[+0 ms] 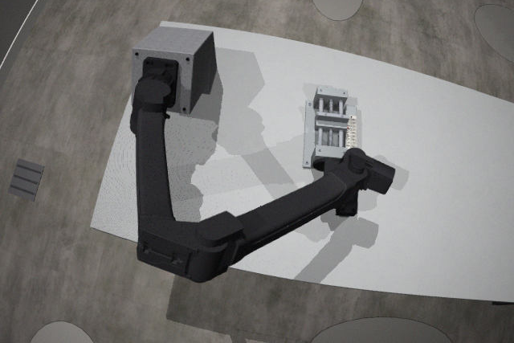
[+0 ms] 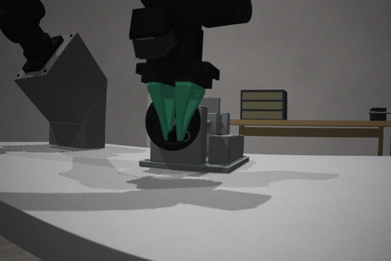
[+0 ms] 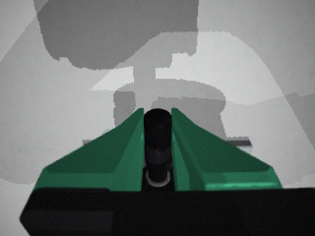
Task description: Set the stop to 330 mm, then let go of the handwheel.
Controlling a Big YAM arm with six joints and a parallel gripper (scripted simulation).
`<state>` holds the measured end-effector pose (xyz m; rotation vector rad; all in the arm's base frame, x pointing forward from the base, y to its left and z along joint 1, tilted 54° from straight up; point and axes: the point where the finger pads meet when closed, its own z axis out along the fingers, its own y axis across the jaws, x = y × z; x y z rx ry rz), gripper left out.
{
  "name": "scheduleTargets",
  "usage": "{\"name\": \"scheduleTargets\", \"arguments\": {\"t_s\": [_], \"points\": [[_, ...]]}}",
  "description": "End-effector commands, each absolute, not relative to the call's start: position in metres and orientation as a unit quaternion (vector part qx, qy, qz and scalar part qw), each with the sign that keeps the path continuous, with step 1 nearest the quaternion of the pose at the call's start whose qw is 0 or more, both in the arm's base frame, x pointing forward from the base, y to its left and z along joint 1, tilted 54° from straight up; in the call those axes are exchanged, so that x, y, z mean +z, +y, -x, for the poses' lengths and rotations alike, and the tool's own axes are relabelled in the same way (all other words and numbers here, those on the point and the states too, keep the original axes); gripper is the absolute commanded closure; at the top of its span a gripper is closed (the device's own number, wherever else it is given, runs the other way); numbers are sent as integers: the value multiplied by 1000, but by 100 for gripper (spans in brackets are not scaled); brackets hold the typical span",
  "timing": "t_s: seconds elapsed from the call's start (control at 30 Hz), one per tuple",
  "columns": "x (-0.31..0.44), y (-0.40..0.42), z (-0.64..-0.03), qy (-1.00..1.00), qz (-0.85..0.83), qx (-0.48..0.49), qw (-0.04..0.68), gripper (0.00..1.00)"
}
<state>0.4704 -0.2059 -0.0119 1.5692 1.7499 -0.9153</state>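
The stop fixture stands on a base plate [image 1: 307,136] [image 2: 217,169]. Its carriage [image 1: 331,124] sits on two rods between the end blocks, near mid-travel. A pale scale [image 1: 352,136] runs beside it, with a small red mark [image 1: 348,128] at the carriage; the numbers are too small to read. The black handwheel [image 2: 153,125] [image 1: 320,163] is on the near end block. My gripper [image 2: 173,139] [image 3: 157,117] points down in front of the wheel, its green fingers shut on the handwheel's black crank knob [image 3: 157,130], which is low on the wheel.
The grey arm pedestal [image 1: 172,40] [image 2: 76,93] stands on the white table [image 1: 414,226] [image 2: 284,220], left of the fixture. My forearm [image 1: 290,206] reaches high over the table to the fixture. A wooden bench [image 2: 315,122] with a drawer box [image 2: 262,104] stands in the background.
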Motion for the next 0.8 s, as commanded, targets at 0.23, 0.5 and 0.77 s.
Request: {"name": "scheduleTargets", "arguments": {"t_s": [0.23,0.5,0.77], "points": [[-8,-178,-503,671,-586,-323,320,94],[0,-172,-507,668,-588,-318,327,94],[17,-167,-507,665,-591,-314,332,94]]}}
